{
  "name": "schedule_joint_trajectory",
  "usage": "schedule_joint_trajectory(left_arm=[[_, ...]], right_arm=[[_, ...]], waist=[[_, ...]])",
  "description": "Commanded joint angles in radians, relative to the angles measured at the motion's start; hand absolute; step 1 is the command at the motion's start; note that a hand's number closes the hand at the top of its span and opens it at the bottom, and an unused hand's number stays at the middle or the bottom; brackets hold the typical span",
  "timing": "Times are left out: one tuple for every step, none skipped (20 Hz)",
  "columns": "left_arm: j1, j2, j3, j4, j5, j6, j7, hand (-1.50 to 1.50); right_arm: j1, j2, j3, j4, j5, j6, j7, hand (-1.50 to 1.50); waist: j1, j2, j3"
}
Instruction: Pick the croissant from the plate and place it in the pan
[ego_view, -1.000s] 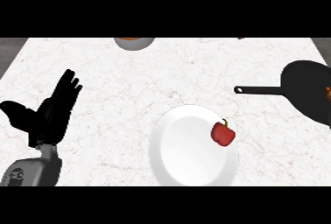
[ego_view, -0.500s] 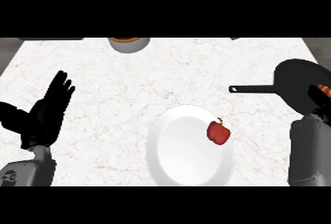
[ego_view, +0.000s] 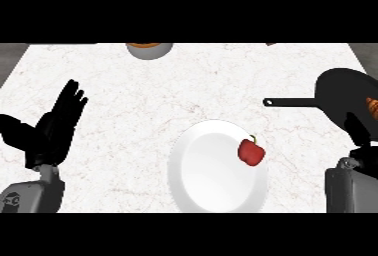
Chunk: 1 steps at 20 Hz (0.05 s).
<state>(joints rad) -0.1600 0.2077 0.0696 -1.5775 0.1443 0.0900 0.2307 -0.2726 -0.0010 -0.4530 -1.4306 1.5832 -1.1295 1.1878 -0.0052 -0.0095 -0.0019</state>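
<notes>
Two hands: left hand open, resting desk-left; right hand nearer pan, state indiscernible; orange-brown bit, prob. croissant, at pan's right edge; red fruit on plate.

A white marble countertop with faint reddish-brown veining filled nearly the whole view under even, soft light, while narrow strips of darker grey surface showed beyond its upper left and upper right corners.
</notes>
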Motion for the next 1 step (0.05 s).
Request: schedule_joint_trajectory(left_arm=[[0.013,-0.005,-0.006,-0.021,-0.006,0.003,0.006,0.0]], right_arm=[[0.092,0.001,0.117,-0.076,0.071,-0.064,0.248,-1.5]], waist=[[0.013,0.004,0.001]])
